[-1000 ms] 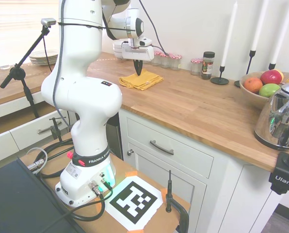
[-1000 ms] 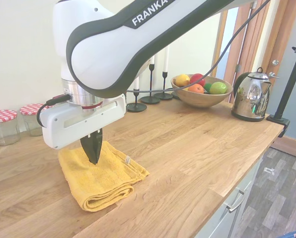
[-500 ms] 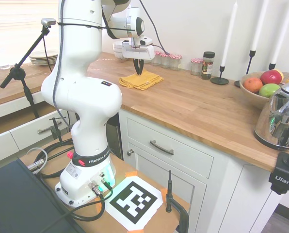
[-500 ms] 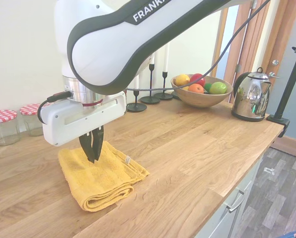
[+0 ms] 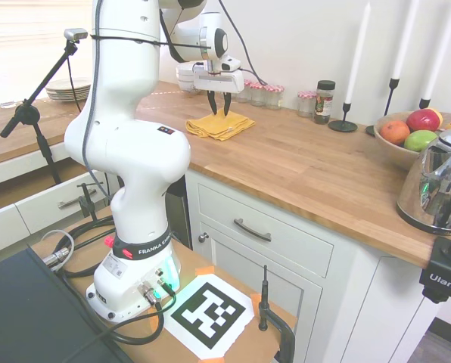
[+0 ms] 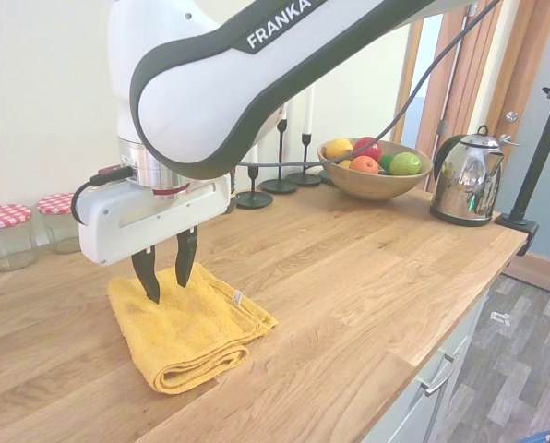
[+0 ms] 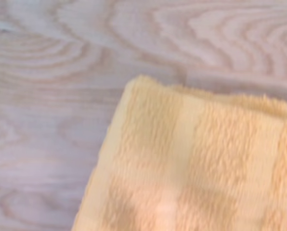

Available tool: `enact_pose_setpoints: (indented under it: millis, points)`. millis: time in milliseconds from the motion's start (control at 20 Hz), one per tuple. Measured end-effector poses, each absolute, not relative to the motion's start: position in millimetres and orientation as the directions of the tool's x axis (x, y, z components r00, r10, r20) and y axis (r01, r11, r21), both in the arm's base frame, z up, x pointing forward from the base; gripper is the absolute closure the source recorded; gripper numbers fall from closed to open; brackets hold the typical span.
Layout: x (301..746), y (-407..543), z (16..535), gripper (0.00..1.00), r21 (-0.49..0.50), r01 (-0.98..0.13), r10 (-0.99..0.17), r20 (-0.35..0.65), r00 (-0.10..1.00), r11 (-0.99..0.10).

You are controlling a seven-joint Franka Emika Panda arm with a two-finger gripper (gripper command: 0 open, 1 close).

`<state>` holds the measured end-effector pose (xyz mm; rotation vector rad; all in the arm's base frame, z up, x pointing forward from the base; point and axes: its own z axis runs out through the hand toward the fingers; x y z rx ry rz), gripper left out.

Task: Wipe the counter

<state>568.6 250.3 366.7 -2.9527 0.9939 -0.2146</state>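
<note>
A folded yellow towel (image 5: 219, 125) (image 6: 194, 328) (image 7: 201, 163) lies flat on the warm-brown wooden counter (image 5: 301, 162) (image 6: 349, 277) (image 7: 61, 72), toward its back. My gripper (image 5: 219, 104) (image 6: 167, 281) hangs just above the towel's rear part, open, its two dark fingers spread apart with nothing between them. The fingertips sit a little over the cloth; whether they touch it I cannot tell. One towel corner and bare plank grain fill the wrist view.
Red-lidded jars (image 5: 265, 92) (image 6: 7, 235) and a spice jar (image 5: 325, 101) line the wall. Candlesticks (image 5: 345, 113) (image 6: 280, 180), a fruit bowl (image 5: 407, 136) (image 6: 372, 171) and a steel kettle (image 5: 437, 185) (image 6: 466, 180) stand further along. Plates (image 5: 68, 89) sit on the wooden counter.
The gripper went from shut with its tips on the towel to open, and rose slightly. The towel stayed where it lay.
</note>
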Motion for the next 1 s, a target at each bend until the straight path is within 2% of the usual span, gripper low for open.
enact_pose_setpoints:
  millis: [1000]
  points:
    - [580, 236, 339, 0.0, -0.047, -0.603, -0.603, 0.133, 0.787, -0.797]
